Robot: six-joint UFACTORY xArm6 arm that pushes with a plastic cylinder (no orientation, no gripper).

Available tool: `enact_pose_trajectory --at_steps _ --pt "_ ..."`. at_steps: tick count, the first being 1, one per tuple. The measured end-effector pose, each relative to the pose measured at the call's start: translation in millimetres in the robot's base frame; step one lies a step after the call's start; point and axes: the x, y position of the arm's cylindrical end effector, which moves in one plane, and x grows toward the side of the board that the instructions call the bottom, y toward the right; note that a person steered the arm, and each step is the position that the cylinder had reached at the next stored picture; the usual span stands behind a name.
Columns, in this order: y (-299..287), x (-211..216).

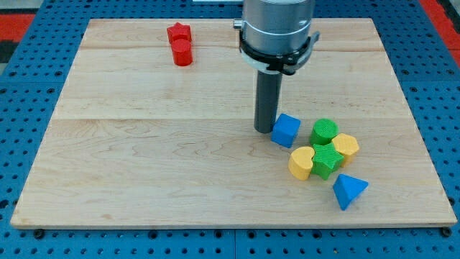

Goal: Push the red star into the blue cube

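A wooden board (pixel 144 165) lies on a blue pegboard surface (pixel 29 72). Taking the green star (pixel 327 160) as landmark, a green cylinder (pixel 324 132) sits just above it, a yellow hexagon (pixel 346 146) touches its upper right, a yellow heart (pixel 301 162) touches its left, and a blue triangle (pixel 349 190) lies just below-right. A red cylinder (pixel 182 52) stands far off toward the view's top left.

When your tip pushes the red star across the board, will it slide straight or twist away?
The red star sits low and flat, so it will probably slide, not tip. Its points could make it twist off my tip unless pushed centrally. The red cylinder touches it on the view's bottom side and may get dragged along.
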Motion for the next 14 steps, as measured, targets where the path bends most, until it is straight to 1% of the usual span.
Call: enact_pose_trajectory --at_steps 1,2,3,4,5,6,7,8,9,10,12,14 --pt "24 0" --pt "8 -9" --pt "-3 -73" --pt "14 -148" --pt "0 -219" --pt "-82 -256" --pt "-184 -267" --pt "-183 -239" --pt "-143 -200" --pt "-143 -173" --pt "-105 -182" --pt "-51 -210"
